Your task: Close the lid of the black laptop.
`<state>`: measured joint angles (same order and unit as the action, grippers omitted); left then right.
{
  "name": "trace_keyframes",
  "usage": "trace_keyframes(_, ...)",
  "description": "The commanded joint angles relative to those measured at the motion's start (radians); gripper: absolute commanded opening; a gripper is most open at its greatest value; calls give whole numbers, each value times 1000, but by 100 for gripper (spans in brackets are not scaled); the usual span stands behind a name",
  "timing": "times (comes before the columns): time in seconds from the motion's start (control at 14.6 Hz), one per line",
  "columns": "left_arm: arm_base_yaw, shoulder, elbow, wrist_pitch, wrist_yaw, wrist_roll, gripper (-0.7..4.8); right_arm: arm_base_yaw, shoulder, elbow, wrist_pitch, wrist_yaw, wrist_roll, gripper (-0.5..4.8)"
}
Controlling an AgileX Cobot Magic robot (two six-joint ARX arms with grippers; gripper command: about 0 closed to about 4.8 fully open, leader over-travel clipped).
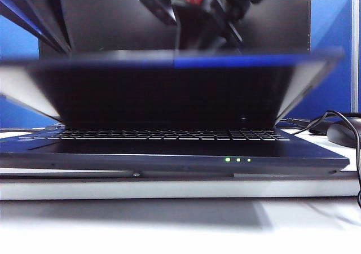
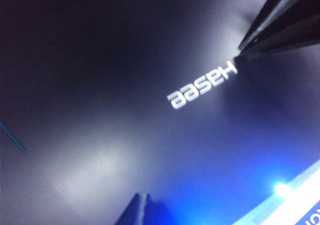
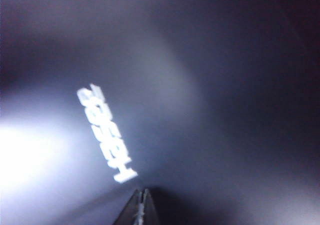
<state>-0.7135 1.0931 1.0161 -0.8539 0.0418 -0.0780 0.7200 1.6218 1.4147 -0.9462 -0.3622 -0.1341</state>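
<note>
The black laptop [image 1: 169, 152] faces the exterior camera with its lid [image 1: 169, 59] tipped far forward over the keyboard [image 1: 169, 134], leaving a narrow wedge open. Both arms show apart behind the lid's top edge, one at the upper left, the other right of centre. In the left wrist view my left gripper [image 2: 142, 211] is shut, tips against the lid's dark outer back [image 2: 100, 85] near the white Hasee logo [image 2: 202, 86]. The other arm's fingers [image 2: 280, 20] also rest there. My right gripper [image 3: 142, 208] is shut, tips on the lid's back just past the logo [image 3: 106, 133].
A black monitor [image 1: 113, 17] stands behind the laptop. A black mouse [image 1: 344, 132] and cables [image 1: 316, 121] lie to the right of the laptop base. Three green LEDs [image 1: 237, 160] glow on its front edge. Blue partition walls [image 1: 333, 51] close off the back.
</note>
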Motion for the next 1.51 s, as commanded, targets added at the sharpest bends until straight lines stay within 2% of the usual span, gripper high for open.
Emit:
trace_keyframes(0.07, 1, 22, -3, -1, 0, 19, -5, 5, -1, -49, -9, 4, 11, -1)
trace_keyframes(0.48, 1, 26, -3, 0, -2, 21, -5, 13, -1, -69, 23, 4, 30, -1)
trace_keyframes(0.69, 1, -16, -3, 90, -50, 16, -5, 14, -22, -64, 68, 5, 56, -1)
trace_keyframes(0.75, 1, -53, -2, 130, -64, -3, -5, 14, -48, -64, 96, 8, 57, -1)
trace_keyframes(0.96, 1, -208, -2, 200, -148, -8, -5, 13, -180, -64, 226, 99, 82, -1)
trace_keyframes(1.23, 1, -465, -3, 277, -222, -9, -5, 19, -354, -66, 351, 102, 82, -1)
trace_keyframes(1.51, 0, -693, -4, 227, -301, -31, -5, 74, -491, -68, 378, 149, 80, -1)
